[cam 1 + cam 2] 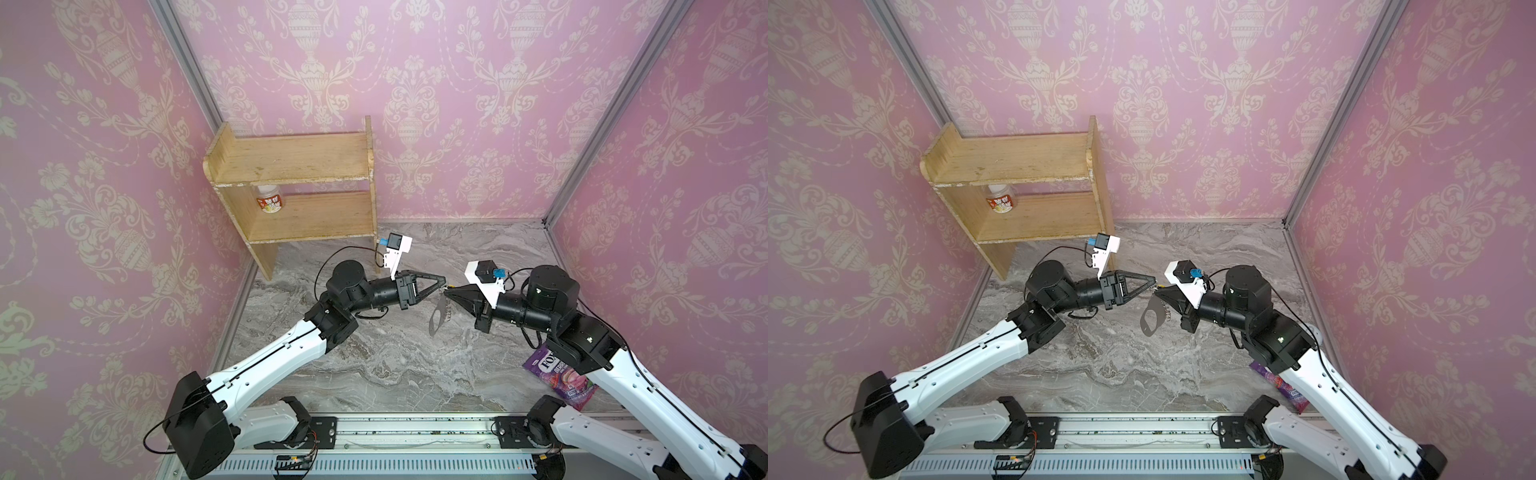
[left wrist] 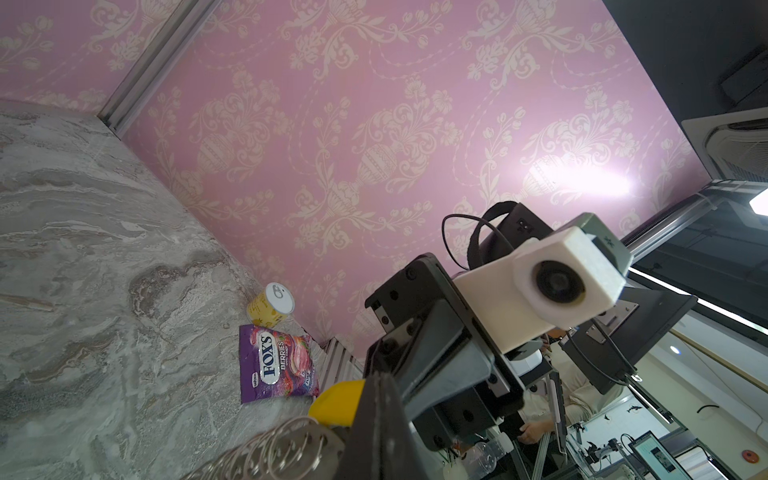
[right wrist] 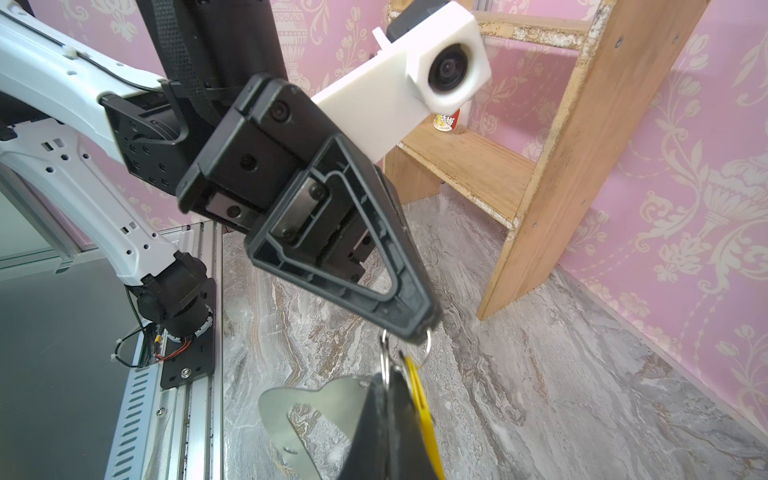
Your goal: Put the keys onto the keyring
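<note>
The left gripper [image 1: 443,283] and the right gripper [image 1: 448,293] meet tip to tip above the grey marbled tabletop [image 1: 395,374], and the coming move turns on the small space between them. The left gripper's jaws are fully closed on a small metal loop [image 3: 427,347], which sticks out just past its tip toward the right gripper. It looks to be the loop of the tiny yellow plastic key tag [image 3: 420,411], though the join is partly hidden. The right gripper is also fully closed, and the flat grey rounded keyring fob [image 1: 437,320] hangs from its tip with its long axis pointing down and away from the fingers. The fob's silver link chain [image 2: 270,451] runs along the edge nearer that gripper's body. The yellow tag lies against the outer side of one right finger, opposite the fob plate; whether it is pinched as well cannot be told. The threading step appears to be in hand. The loop sits directly ahead of the left tip and close against the right tip, so both arms are equally near, and any pull should follow the line joining the tips.
</note>
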Controlling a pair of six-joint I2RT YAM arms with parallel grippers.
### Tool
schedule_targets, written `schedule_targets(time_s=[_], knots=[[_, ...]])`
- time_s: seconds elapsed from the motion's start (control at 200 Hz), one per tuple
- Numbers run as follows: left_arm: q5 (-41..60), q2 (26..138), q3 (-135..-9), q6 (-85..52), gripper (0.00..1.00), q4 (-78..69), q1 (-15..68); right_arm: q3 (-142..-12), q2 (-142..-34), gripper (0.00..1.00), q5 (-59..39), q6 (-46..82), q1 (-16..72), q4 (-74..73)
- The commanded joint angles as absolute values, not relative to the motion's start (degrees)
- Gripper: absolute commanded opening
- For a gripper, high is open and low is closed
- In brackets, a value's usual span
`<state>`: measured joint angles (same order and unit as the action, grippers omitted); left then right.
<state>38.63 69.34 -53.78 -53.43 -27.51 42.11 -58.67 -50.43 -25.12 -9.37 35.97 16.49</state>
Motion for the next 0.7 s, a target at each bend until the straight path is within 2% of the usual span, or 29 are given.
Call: schedule_targets(time_s=[0.0,0.36,0.695], knots=[[38.72,67.77,-53.81,-51.51,0.0,-26.59,42.19,-60.82,-50.33,0.0,-25.36,-8.24,35.62,14.67],[32.26,66.48,-52.23,-52.97,0.0,-24.98,41.93,-57.02,-44.72,0.0,-22.64,-5.81,35.65,8.9],[30.91,68.97,-51.59,-56.75,0.0,-27.33,42.82,-52.84,-42.42,0.0,-22.65,-2.28,35.63,1.51]])
